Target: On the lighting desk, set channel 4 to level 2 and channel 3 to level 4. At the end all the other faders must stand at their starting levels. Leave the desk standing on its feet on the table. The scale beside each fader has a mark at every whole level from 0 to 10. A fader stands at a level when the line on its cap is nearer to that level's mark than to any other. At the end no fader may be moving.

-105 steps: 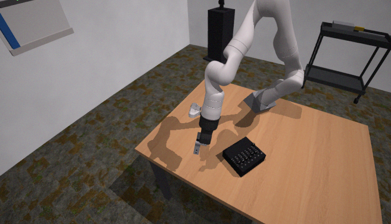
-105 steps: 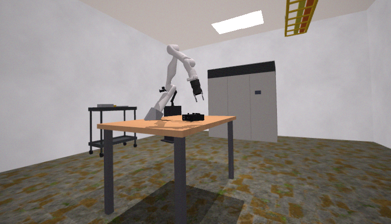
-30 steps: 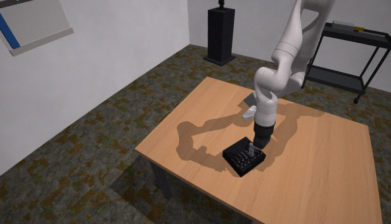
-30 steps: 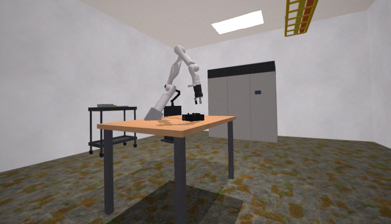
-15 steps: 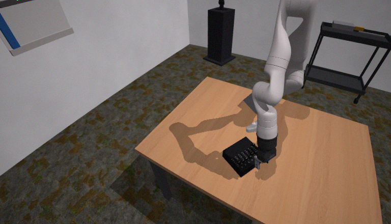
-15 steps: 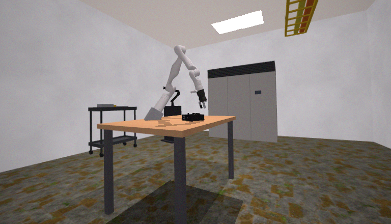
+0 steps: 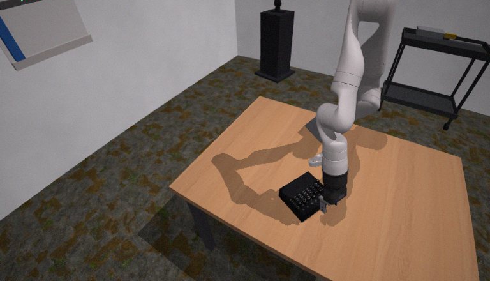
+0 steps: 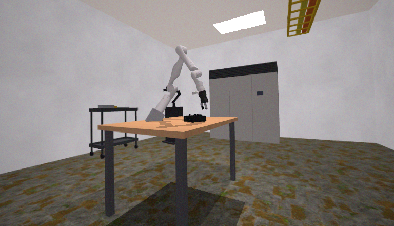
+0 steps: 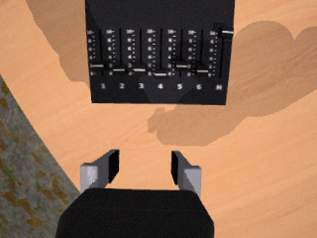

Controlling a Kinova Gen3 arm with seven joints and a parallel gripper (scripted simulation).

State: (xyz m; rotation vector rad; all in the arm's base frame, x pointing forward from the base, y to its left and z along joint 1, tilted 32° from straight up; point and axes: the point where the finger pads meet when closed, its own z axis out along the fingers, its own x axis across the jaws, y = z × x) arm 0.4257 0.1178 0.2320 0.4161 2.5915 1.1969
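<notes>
A small black lighting desk (image 9: 160, 35) sits flat on the wooden surface (image 7: 397, 205), near the front edge. A white robot arm (image 7: 357, 68) bends over it. At the end of the arm is a black pincer (image 9: 146, 167). The pincer hangs in the air above the desk, not touching it. Its two fingers are wide apart, and nothing is between them.

In the wrist view the desk lies just ahead of the pincer. The desk has a row of little sliders, side by side, each in its own slot. A small label sits under each slot: the numbers 1 to 6, and an M at the far right. Most of the slider caps (image 9: 141, 70) sit low in their slots, close to the numbers. The slider at the far right (image 9: 228, 31) sits high up, away from the rest. The marks beside the sliders are too tiny to count.

The arm's dark shadow (image 7: 252, 184) falls across the surface and partly over the desk.

Behind the surface stands a black cart (image 7: 444, 43) by the wall. A tall black stand (image 7: 276, 46) is in the corner. A grey cabinet (image 8: 243, 104) stands on the far side of the room.
</notes>
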